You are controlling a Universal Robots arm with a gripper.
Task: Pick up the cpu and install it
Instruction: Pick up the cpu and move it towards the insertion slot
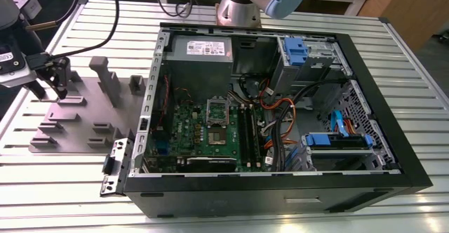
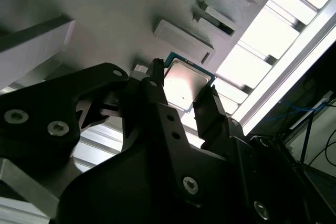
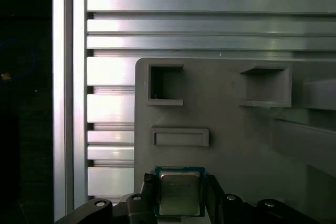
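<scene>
High and well back, the exterior view slants down over the slatted desk, the open computer case and the grey plate. Both wrist views ride close behind the hand and share the cpu and plate. The first wrist view faces straight down, the second obliquely.

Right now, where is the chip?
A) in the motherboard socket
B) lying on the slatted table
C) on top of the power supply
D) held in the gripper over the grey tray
D: the chip sits clamped in the gripper above the grey tray, outside the computer case.

Ribbed aluminium table; wooden furniture behind.
</scene>
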